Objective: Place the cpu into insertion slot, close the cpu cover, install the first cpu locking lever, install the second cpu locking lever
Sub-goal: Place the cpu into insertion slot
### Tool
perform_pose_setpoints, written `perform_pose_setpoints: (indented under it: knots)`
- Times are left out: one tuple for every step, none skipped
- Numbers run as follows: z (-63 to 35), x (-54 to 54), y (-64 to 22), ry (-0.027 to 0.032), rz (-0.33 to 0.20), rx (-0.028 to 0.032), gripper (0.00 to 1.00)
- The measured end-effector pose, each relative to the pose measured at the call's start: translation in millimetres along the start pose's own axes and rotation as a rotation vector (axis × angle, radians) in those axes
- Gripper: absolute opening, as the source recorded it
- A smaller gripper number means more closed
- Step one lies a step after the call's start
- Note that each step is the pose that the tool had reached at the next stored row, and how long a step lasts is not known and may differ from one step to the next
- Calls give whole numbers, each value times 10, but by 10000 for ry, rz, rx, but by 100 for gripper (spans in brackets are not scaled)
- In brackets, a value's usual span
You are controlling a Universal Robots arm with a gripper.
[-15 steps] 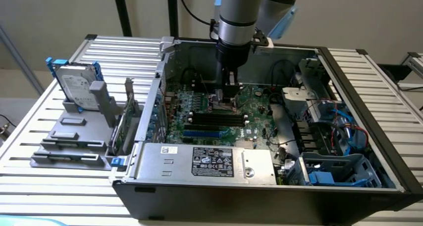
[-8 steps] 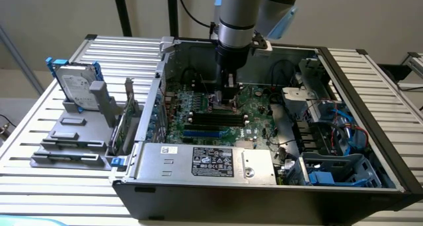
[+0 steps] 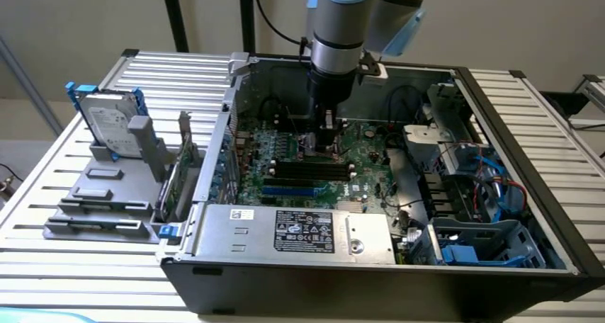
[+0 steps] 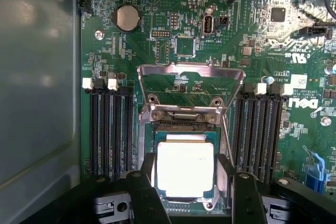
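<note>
- In the exterior view the arm reaches straight down into the open computer case (image 3: 378, 284), and the pincer (image 3: 326, 149) is low over the green motherboard (image 3: 364, 142)
- The pincer (image 4: 186, 163) grasps the cpu (image 4: 185, 169): its two black fingers (image 4: 144, 187) stand against two opposite edges of the chip
- The cpu lies flat between the fingers, with its bright metallic top turned up toward the wrist camera
- The chip is nearly square, so it has no clear long axis; its edges run parallel to the sides of the socket, without visible twist
- The cpu sits within the frame of the insertion slot (image 4: 181, 127); a narrow black strip of the socket shows just past the fingertips
- I cannot tell if the chip is fully seated
- The cpu cover (image 4: 191, 68) is open; it stands raised on its hinge beyond the fingertips, on the far side of the socket
- The green board shows through its big square opening
- Long black memory slots (image 4: 107, 129) lie on both sides of the pincer, and their long axis runs in the same direction as the fingers
- A round coin battery (image 4: 127, 17) is on the board, further beyond the cover
</note>
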State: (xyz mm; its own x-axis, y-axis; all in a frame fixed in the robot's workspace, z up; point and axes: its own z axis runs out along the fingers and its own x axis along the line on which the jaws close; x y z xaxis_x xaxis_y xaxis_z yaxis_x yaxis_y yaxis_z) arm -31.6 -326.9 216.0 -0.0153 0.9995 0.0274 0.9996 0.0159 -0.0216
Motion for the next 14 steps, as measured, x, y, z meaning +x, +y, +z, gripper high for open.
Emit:
perform_pose_setpoints:
  knots:
    - [9,2,0,0,0,18,55]
    - [17,5,0,0,1,34,55]
    - [25,9,1,1,3,50,55]
    - [32,15,1,-1,3,72,55]
    - [40,21,2,1,6,90,55]
    - [47,24,2,3,8,105,55]
    - [53,26,2,3,15,121,55]
    - [59,28,2,2,23,135,55]
    - [65,29,3,3,33,144,55]
    - [70,30,5,3,43,153,55]
    - [74,29,8,3,55,157,55]
    - [78,29,14,4,69,159,55]
    - [81,29,20,4,85,160,55]
    - [85,29,25,5,102,160,55]
